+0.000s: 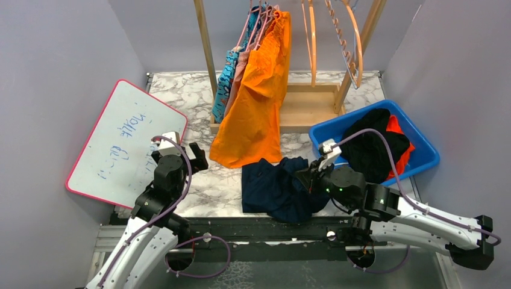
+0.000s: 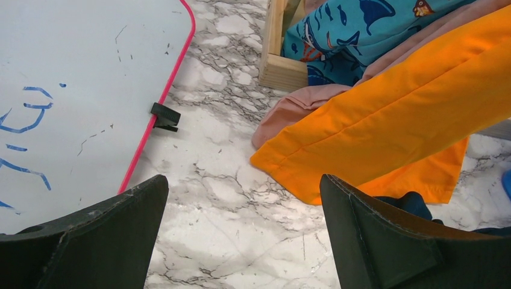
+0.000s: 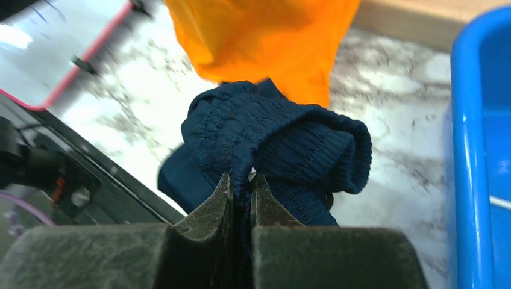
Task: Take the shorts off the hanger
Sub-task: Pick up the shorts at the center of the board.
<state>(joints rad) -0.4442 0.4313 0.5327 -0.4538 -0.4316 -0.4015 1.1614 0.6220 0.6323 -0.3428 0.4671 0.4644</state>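
The right gripper [image 3: 242,180] has its jaws nearly closed on the elastic waistband of the navy shorts [image 3: 283,138]. The rest of that pair lies crumpled on the marble table [image 1: 187,90], just left of the blue bin [image 1: 425,158]. The orange shorts [image 1: 256,102] hang on the wooden rack [image 1: 304,108] beside the pink shorts [image 2: 289,108] and the blue printed shorts [image 2: 349,24]. The left gripper [image 2: 244,180] hovers with jaws wide and empty near the whiteboard [image 1: 120,138].

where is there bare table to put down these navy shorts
Bare marble lies between the whiteboard and the orange shorts, ahead of the left gripper, and behind the whiteboard beside the rack. Crowded: the blue bin and around the navy shorts.
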